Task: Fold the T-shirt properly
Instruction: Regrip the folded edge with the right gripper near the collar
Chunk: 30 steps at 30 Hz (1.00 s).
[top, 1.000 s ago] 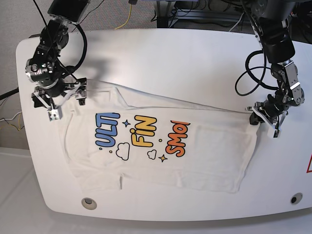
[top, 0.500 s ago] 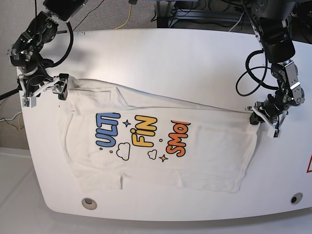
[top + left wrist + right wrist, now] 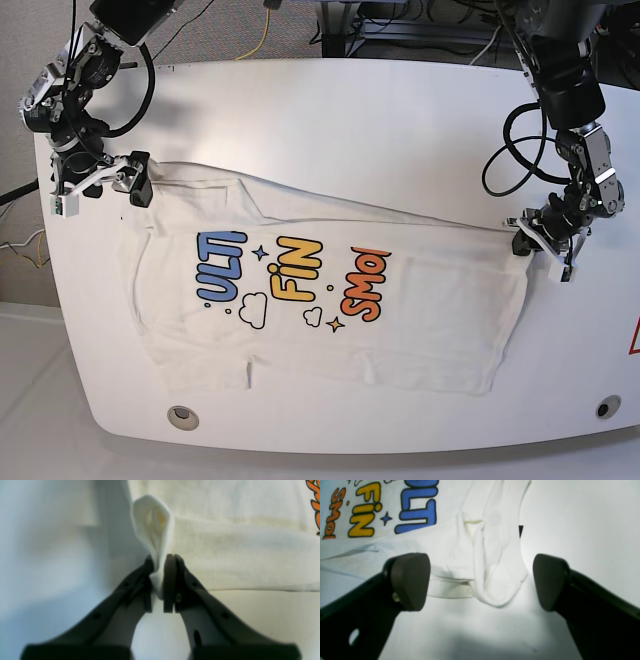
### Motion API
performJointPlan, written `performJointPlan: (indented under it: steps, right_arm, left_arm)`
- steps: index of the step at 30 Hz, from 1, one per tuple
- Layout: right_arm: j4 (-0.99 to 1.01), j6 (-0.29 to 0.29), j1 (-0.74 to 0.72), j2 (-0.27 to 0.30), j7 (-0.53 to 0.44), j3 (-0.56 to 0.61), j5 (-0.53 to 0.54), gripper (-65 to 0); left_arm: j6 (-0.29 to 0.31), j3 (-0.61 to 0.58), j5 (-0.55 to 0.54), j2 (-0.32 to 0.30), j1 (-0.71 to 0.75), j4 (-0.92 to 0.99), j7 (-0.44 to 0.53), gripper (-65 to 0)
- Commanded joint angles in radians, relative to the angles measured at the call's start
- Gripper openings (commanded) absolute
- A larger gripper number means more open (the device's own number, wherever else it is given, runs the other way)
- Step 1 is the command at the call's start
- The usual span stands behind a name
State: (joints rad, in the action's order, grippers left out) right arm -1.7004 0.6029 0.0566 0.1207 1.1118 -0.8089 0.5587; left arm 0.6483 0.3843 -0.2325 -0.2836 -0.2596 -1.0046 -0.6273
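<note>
On the white bench: one T-shirt, lying flat, partly folded, print facing up, reaching from the left side to the right.

Change since a second ago: right tool was over the shirt's far-left corner, swung out toward the bench's left edge, and now sits just off that corner. Its jaws are spread wide, empty, straddling a loose cloth lobe without touching it. Left tool has not moved; it stays clenched on a pinched fold at the shirt's right edge.

Edges: near hem runs close to the bench's near edge. Bare bench lies far of the shirt and at the right.
</note>
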Motion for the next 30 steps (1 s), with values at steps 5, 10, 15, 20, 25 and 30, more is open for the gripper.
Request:
performJointPlan:
  steps: [5, 10, 15, 20, 25, 30]
  right_arm:
    - [0.041, 0.012, -0.008, -0.006, -0.014, 0.001, 0.019, -2.0]
    - [0.105, 0.015, -0.008, -0.005, -0.022, 0.001, 0.019, -2.0]
    - [0.119, 0.015, -0.008, -0.003, -0.035, 0.003, 0.019, -2.0]
    - [0.142, 0.015, -0.008, -0.003, -0.055, 0.003, 0.019, -2.0]
    - [0.19, 0.022, -0.013, -0.002, -0.057, 0.021, 0.019, -2.0]
    - [0.198, 0.041, -0.013, -0.003, -0.08, 0.069, 0.019, -2.0]
  left_arm:
    - [0.005, 0.0, -0.012, -0.013, 0.001, -0.016, 0.019, -60.7]
    - [0.005, 0.0, -0.012, -0.013, 0.003, -0.016, 0.019, -60.7]
    - [0.005, 0.0, -0.012, -0.013, 0.003, -0.016, 0.019, -60.7]
    - [0.005, 0.0, -0.012, -0.013, 0.003, -0.016, 0.019, -60.7]
    - [0.005, 0.0, -0.012, -0.013, 0.004, -0.016, 0.019, -60.7]
    - [0.005, 0.0, -0.015, -0.013, 0.021, -0.02, 0.019, -60.7]
